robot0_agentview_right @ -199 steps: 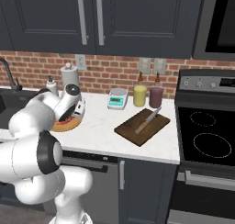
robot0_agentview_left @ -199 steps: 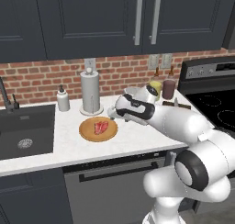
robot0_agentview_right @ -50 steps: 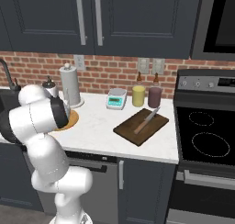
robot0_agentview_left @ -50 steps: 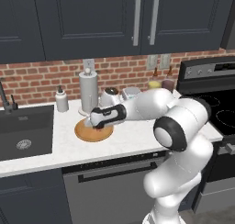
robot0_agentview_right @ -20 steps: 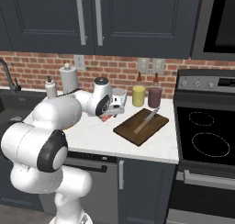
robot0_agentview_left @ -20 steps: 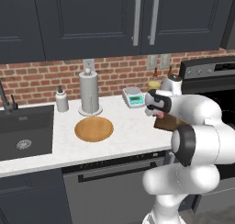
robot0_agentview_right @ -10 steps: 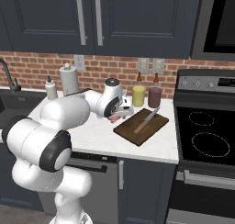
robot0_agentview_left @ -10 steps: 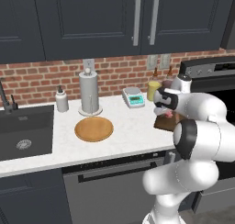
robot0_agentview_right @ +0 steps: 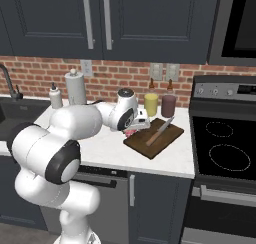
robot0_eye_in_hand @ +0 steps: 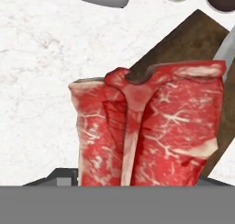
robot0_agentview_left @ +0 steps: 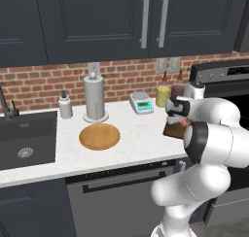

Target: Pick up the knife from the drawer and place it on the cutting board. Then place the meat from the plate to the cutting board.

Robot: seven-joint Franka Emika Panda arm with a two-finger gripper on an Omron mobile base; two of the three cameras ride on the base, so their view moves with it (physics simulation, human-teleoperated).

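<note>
We see gripper (robot0_agentview_right: 134, 129) grasping meat (robot0_eye_in_hand: 147, 131), hanging just above near-left corner of cutting board (robot0_agentview_right: 155, 137). Board sits on surface (robot0_agentview_left: 141, 139) near its right edge, beside stove. Knife (robot0_agentview_right: 161, 130) lies on board, blade toward back. Plate (robot0_agentview_left: 99, 136) bare, near surface middle, well apart from board. Yellow jar (robot0_agentview_right: 151, 104) and dark jar (robot0_agentview_right: 169, 106) stand behind board.
</note>
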